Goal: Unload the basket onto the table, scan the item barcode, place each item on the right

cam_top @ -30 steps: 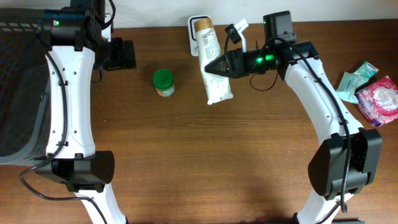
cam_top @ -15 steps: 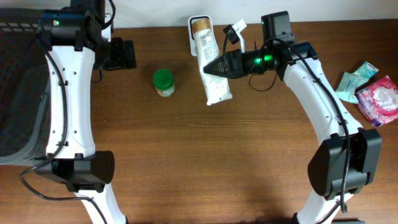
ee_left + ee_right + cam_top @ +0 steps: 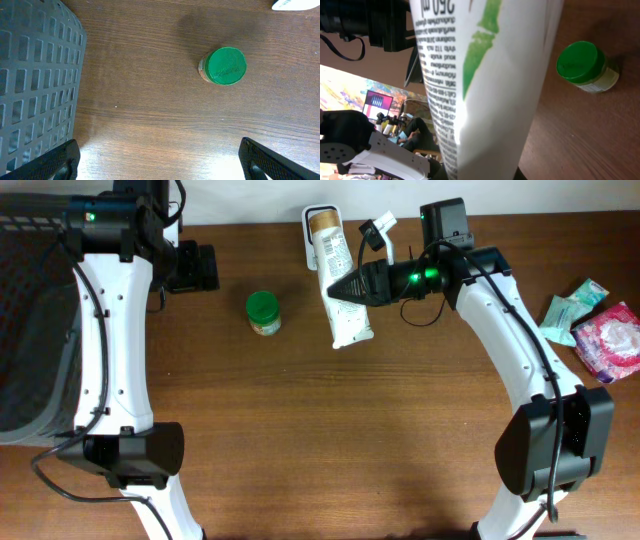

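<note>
A white tube (image 3: pixel 341 285) with a tan cap and printed text hangs tilted over the back middle of the table, and my right gripper (image 3: pixel 347 287) is shut on its lower half. In the right wrist view the tube (image 3: pixel 485 90) fills the middle, its small print facing left, and almost hides the gripper (image 3: pixel 480 175). No barcode shows clearly. My left gripper (image 3: pixel 160 161) stands open over bare wood at the back left, its fingers (image 3: pixel 62 160) far apart with nothing between them.
A green-lidded jar (image 3: pixel 263 311) stands left of the tube, also seen as the jar (image 3: pixel 226 65) in the left wrist view. A small black-and-white device (image 3: pixel 379 230) are at the back. A dark mesh basket (image 3: pixel 30 330) is at the left, and packets (image 3: pixel 608 340) at the right.
The right gripper and the tube have barely moved. The left arm has not moved.
</note>
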Controlling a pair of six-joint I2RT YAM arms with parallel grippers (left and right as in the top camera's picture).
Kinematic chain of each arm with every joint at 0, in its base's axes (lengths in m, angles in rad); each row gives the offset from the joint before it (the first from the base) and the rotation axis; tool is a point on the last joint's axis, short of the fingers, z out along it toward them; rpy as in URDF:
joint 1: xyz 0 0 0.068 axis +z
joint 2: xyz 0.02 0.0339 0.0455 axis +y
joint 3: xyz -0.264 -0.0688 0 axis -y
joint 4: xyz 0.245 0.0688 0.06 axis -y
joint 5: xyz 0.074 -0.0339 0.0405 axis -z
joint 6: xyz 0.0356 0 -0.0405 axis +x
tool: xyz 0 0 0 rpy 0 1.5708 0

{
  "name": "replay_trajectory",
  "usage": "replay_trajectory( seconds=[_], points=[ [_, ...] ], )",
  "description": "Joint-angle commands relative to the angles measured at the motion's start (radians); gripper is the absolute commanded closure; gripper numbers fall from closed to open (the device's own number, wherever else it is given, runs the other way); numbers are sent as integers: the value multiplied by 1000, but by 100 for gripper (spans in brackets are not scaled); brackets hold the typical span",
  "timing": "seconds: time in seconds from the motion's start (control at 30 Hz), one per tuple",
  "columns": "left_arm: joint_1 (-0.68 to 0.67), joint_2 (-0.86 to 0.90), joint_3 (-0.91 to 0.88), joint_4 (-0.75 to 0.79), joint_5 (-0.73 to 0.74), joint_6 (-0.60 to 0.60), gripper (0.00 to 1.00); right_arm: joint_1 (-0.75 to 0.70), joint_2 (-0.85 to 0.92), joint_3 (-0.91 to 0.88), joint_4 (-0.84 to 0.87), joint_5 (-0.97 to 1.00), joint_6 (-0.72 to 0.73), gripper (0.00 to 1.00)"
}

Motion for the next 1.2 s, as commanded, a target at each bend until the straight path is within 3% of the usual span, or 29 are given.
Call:
replay_trajectory(
  seconds=[0.0,0.1,0.3,0.43,0.5,0.57,0.73,0.77,0.8,0.87,1.17],
  points=[
    [-1,2,-1,-1,-5,-9,1,-1,-31,21,7,-28,-18,96],
    [-1,2,-2,-1,-4,-9,1,-1,-31,21,-17,91,-18,96],
    [-1,2,-1,-1,-4,-9,1,21,-31,15,-217,757,27,96],
    [-1,2,-2,-1,-4,-9,1,82,0,-10,-256,929,48,96],
    [-1,2,-2,-2,-4,-9,1,135,26,-72,-241,1175,161,96],
    [-1,2,-1,-1,-5,-9,1,169,52,-134,-206,1292,231,96],
    [-1,2,-2,-1,-5,-9,1,227,116,-225,-131,1411,230,96],
    [-1,2,-1,-1,-4,-9,1,236,128,-225,-134,1426,230,92],
    [-1,2,-1,-1,-4,-9,1,248,133,-225,-135,1427,230,80],
    [-1,2,-1,-1,-4,-9,1,273,134,-224,-135,1428,230,75],
    [-2,2,-1,-1,-5,-9,1,425,134,-213,-153,1494,230,76]
  ],
)
